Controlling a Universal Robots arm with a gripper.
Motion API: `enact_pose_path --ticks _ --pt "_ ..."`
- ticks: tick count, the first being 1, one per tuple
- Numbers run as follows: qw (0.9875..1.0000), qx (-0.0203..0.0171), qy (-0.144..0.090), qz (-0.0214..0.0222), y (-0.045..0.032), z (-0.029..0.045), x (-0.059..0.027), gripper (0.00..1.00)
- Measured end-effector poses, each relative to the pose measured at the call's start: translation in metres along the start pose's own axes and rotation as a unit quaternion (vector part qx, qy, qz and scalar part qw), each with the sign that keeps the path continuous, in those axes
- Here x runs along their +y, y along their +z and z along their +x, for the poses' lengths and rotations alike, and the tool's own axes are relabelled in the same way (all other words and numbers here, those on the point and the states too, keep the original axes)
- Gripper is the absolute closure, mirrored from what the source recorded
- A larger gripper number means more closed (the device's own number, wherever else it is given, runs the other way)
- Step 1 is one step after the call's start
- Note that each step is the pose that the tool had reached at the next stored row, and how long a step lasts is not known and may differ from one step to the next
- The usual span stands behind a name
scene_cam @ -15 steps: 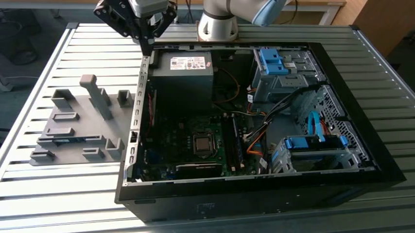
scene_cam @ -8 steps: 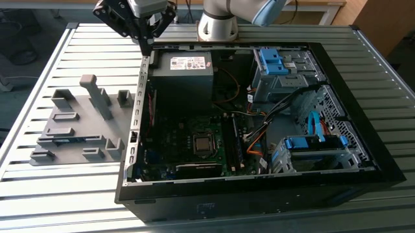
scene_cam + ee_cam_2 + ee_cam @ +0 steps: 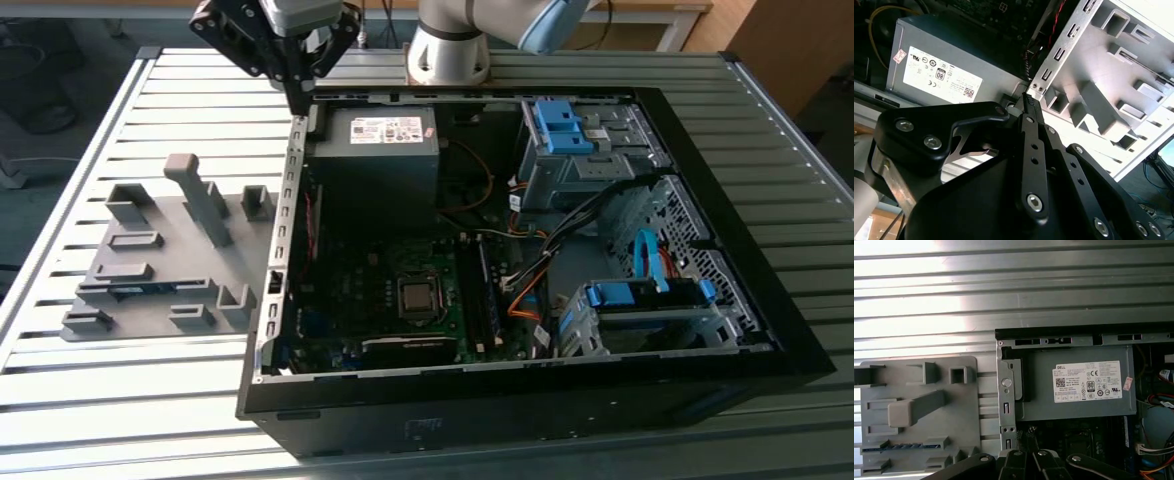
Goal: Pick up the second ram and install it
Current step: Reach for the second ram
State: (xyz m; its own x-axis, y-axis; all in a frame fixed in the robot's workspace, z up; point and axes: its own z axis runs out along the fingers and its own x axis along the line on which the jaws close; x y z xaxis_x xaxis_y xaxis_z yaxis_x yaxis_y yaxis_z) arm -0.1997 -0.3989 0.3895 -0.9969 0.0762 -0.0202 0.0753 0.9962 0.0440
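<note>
Closest in the exterior view, the slatted metal desk (image 3: 134, 420) carries an open black computer case (image 3: 534, 425) lying on its side. Inside it, toward the exterior view's right, sits a blue drive bracket (image 3: 647, 293) on a metal cage, with the green motherboard (image 3: 374, 290) and its processor socket (image 3: 419, 297) more to the middle.

Just beside the case, on the exterior view's left, a grey holder tray (image 3: 147, 255) rests flat on the desk. The second ram (image 3: 140, 288) lies on edge in one of the tray's nearer slots, a thin blue strip; in the first wrist view it shows as a blue line (image 3: 901, 446) low in its slot.

Farther back, the grey power supply (image 3: 380, 150) fills the case's rear corner, its white label facing up.

Above that corner, over the case's metal edge between tray and power supply, hangs the pincer (image 3: 296, 100). It is clenched, its black fingertips brought together to a narrow point in the second wrist view (image 3: 1029, 97), and it is well apart from the ram.

Behind it stands the arm's pale base (image 3: 447, 55).
</note>
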Motion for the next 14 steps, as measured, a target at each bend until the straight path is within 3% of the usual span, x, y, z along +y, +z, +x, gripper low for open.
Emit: enact_pose_path --ticks 14 --pt "1.0 0.0 0.0 0.0 0.0003 0.0038 -0.0003 0.89"
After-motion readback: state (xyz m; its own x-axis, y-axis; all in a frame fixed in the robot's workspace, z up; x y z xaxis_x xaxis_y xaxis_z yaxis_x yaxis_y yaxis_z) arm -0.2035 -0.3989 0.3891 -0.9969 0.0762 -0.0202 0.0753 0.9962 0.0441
